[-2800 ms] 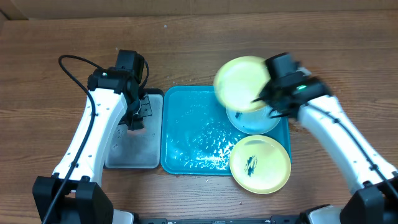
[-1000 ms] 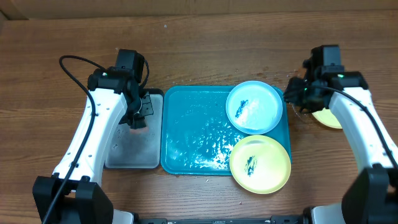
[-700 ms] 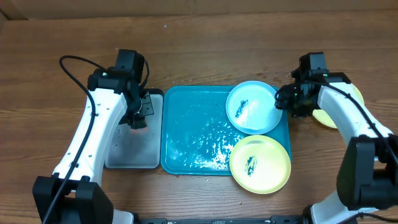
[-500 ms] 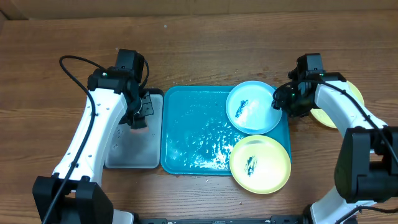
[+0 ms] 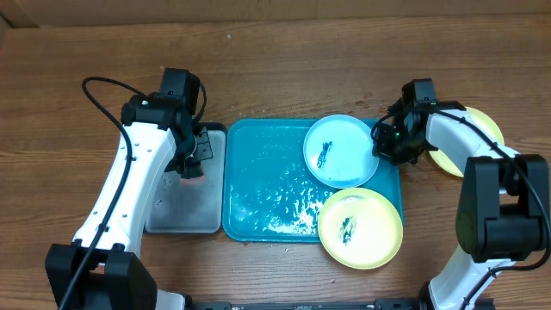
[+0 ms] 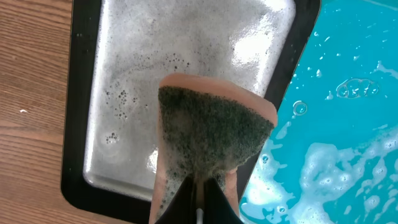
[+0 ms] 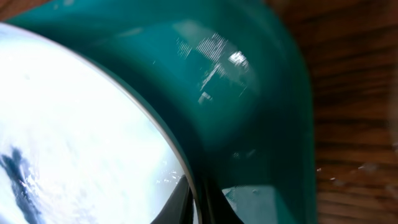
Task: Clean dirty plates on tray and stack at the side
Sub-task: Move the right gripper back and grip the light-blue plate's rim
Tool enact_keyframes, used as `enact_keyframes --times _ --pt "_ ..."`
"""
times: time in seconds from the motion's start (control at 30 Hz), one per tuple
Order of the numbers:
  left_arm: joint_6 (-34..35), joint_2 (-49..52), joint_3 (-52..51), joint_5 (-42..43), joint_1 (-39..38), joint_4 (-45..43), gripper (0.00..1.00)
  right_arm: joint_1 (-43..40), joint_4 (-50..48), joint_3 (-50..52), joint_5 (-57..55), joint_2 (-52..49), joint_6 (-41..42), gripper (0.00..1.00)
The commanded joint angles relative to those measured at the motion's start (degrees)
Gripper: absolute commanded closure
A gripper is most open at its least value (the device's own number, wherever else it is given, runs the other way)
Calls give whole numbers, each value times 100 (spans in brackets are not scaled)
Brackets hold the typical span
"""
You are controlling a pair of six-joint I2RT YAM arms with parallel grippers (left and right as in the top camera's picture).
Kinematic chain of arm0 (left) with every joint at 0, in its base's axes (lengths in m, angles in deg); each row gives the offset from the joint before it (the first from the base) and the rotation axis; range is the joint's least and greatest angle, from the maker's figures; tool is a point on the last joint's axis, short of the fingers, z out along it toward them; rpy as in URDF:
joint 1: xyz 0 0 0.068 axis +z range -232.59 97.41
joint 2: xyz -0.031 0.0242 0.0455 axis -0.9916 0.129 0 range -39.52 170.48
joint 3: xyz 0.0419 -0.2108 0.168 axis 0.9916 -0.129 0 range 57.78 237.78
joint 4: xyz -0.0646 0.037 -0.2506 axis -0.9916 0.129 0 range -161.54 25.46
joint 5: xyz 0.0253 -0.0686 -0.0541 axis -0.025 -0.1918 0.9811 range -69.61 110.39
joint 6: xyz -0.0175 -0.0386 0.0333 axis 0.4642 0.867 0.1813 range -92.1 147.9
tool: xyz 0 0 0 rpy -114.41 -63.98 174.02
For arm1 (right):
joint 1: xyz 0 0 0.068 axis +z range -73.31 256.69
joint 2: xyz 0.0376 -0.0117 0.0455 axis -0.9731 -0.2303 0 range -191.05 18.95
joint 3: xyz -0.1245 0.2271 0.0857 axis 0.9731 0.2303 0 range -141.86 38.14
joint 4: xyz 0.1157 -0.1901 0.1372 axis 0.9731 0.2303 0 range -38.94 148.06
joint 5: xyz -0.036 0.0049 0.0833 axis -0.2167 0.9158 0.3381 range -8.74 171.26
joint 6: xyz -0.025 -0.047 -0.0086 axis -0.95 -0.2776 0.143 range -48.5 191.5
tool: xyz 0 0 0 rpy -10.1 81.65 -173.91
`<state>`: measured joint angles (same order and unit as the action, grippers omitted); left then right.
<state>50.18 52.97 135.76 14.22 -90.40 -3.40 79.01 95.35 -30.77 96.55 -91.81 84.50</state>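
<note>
A light blue rimmed plate with a black smear lies at the back right of the teal tray. My right gripper is shut on that plate's right rim; in the right wrist view the jaws pinch the rim of the white plate. A smeared yellow-green plate overhangs the tray's front right corner. Another yellow-green plate lies on the table to the right, partly under my right arm. My left gripper is shut on a soapy sponge.
A black-rimmed grey tray with sudsy water stands just left of the teal tray, under the sponge. Foam covers the teal tray's middle. A black cable loops behind the left arm.
My right gripper came back from the plate on the table, reached the light blue plate's right rim and shut on it. That plate has shifted left. The left arm has not moved.
</note>
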Motion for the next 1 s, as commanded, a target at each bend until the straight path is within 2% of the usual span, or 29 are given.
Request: enact_keyframes --times 0.0,0.13,0.37,0.6,0.77,0.97 --pt "-72 9 -35 26 24 11 96 90 -33 31 -136 -162 70 96" --pt "-70 9 -35 26 24 -7 96 310 -44 7 15 -31 66 96" --pt "-94 9 -35 107 24 -52 96 1191 -37 -245 0 417 299 96" --pt "-879 9 -35 890 -111 -533 96 1801 -57 -275 -393 417 1176 96" --pt "-1091 22 -35 1379 -448 -1025 96 1971 -175 -155 -531 407 1434 96" --pt "-820 474 -35 1504 -1121 -1268 96 1985 -509 247 -474 407 1447 96"
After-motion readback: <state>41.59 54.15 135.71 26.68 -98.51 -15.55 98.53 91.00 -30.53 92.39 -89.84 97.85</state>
